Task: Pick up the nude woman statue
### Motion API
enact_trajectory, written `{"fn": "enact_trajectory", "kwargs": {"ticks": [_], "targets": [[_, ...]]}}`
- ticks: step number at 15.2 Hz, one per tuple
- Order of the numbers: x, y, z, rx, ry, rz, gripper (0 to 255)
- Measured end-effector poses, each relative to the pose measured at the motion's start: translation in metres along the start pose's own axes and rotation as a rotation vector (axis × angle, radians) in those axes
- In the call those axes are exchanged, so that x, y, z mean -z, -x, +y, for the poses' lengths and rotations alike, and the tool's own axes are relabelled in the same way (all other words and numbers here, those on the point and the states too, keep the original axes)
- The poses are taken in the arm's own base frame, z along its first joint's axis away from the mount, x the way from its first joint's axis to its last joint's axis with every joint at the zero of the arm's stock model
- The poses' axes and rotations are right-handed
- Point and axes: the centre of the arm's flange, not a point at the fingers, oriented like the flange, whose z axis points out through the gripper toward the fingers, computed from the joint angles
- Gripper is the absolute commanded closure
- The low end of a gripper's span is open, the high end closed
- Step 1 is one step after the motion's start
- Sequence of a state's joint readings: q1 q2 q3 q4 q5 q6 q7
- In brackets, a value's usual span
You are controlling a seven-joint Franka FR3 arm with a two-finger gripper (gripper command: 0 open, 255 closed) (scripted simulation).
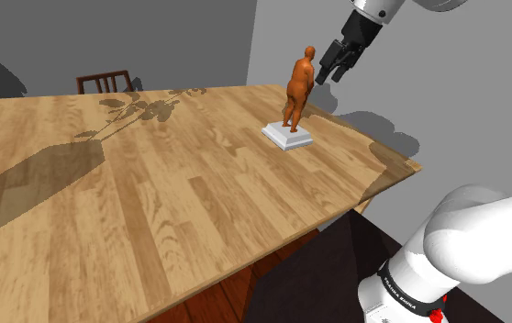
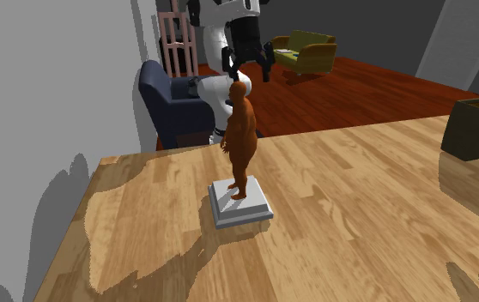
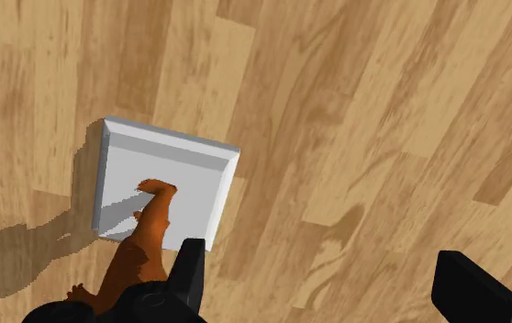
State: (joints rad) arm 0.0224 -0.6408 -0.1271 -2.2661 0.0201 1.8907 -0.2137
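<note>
Wood table (image 1: 153, 211) w/ dark planter (image 2: 478, 129); dark chair (image 1: 104, 83) behind; blue armchair (image 2: 165, 103), green armchair (image 2: 306, 51) in bkgd.

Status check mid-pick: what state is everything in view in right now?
Orange statue: upright on its base, not held.
White base: flat on the wooden table.
Tool: open, up by the statue's head; the statue is outside the gap between the fingers.
Chair: upright, pushed in at the table's far side.
Potted plant: upright on the table.
</note>
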Motion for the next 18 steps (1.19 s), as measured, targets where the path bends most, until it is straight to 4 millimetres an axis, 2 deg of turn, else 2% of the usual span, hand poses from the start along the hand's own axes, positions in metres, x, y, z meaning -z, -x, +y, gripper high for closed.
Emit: {"fn": "enact_trajectory", "kwargs": {"ticks": [10, 13, 18], "targets": [[-0.021, -0.062, 0.101, 0.113, -0.004, 0.150, 0], [-0.028, -0.069, 0.110, 0.128, -0.003, 0.168, 0], [-0.053, -0.063, 0.114, 0.130, -0.003, 0.171, 0]]}}
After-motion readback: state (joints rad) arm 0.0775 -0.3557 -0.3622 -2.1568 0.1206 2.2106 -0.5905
